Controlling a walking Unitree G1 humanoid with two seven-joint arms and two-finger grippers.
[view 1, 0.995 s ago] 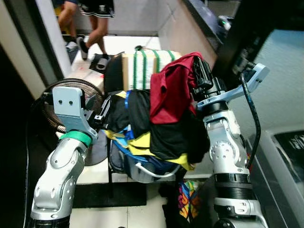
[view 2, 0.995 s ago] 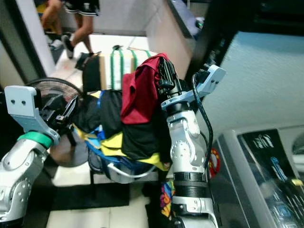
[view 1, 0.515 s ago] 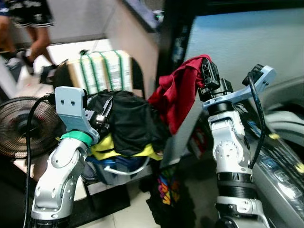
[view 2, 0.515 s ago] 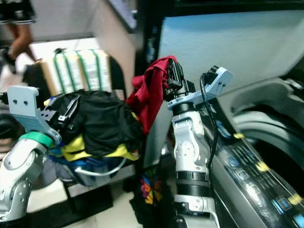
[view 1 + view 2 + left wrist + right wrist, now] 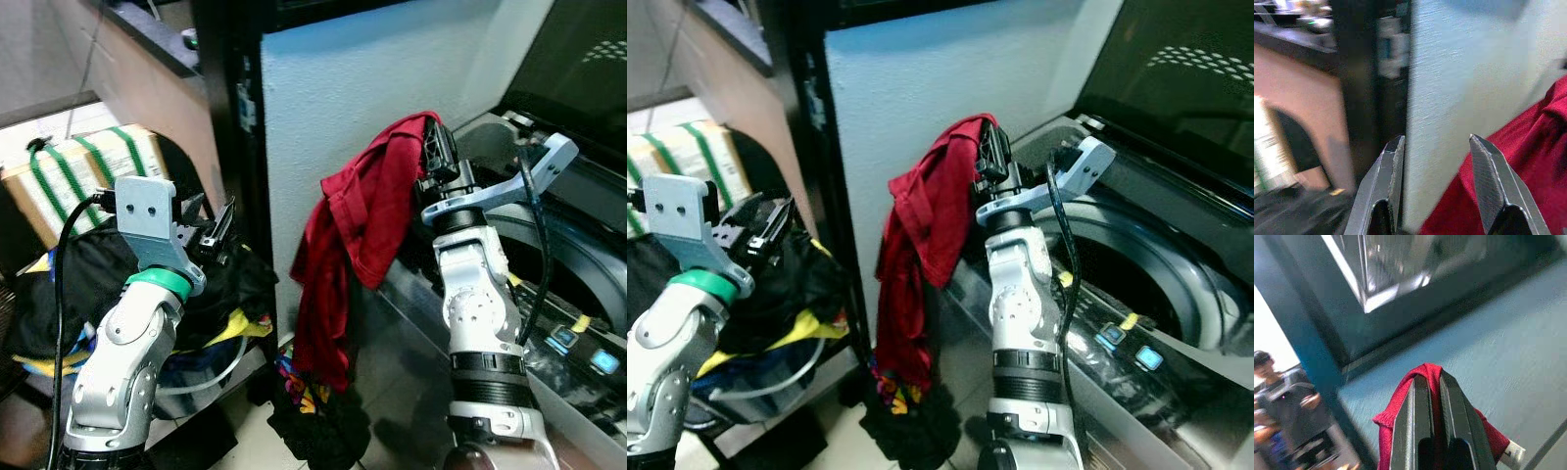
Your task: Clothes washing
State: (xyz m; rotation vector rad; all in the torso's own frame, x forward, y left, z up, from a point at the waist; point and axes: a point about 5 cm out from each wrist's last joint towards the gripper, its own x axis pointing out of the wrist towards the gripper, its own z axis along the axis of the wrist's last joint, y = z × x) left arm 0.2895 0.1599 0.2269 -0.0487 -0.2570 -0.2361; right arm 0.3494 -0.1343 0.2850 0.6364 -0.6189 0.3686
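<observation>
Left gripper idle and parted, holding nothing, over the heaped laundry basket on the near left, right gripper pinched tight on the red garment, lifted high, probably to clear the washing machine rim at far right

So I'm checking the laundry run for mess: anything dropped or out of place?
Yes: a dark, multicoloured-print garment lies crumpled on the floor beside the washing machine, under the red shirt hanging from the right gripper.
</observation>
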